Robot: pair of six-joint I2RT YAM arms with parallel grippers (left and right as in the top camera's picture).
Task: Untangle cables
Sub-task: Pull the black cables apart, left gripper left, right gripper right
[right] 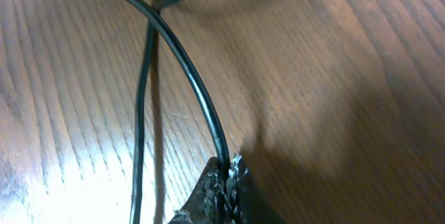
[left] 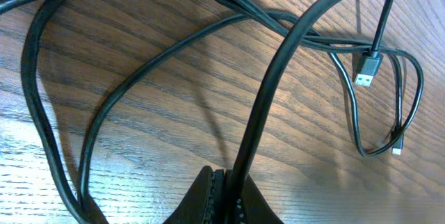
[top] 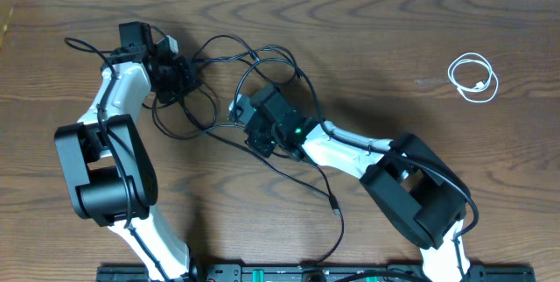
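Glossy black plastic-sheathed cables (left: 263, 99) on brown wood-grain surface (left: 174, 154)
Silver metal plug tip (left: 361, 80) glints; surface smooth, satin-sheened.

Two thin black cables (left: 268, 99) are lying tangled in loose, overlapping loops left of centre on the tabletop (top: 394, 28), their strands crossing each other repeatedly. One black tail is trailing toward the near edge, ending in a small plug (top: 336, 205). A silver-tipped USB plug (left: 366, 69) is showing among the thinner loops. The short white cable (top: 473, 78) is lying coiled by itself, well apart at the far right.
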